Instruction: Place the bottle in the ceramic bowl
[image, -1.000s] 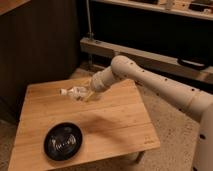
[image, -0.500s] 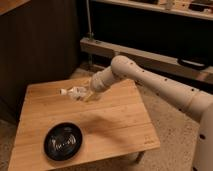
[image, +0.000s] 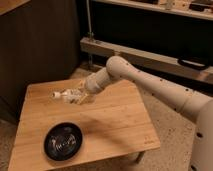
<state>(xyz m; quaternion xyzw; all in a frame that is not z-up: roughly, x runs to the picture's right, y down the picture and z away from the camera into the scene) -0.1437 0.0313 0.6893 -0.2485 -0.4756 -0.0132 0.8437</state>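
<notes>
Item: gripper (image: 75, 96), clamped on the bottle (image: 60, 94), long axis level, held over the table (image: 120, 125). I log the ceramic bowl (image: 63, 141) below-left, toward the near edge.

You see a low rectangular table of pale wood planks (image: 120, 127) standing on a speckled stone floor (image: 172, 127). The gripper (image: 76, 96) hangs over the table's far half. Behind the table you have a dark brown panelled wall (image: 37, 47), and to its right a pale horizontal metal beam (image: 145, 57) with a thin upright metal pole (image: 89, 20) rising from its left end.
</notes>
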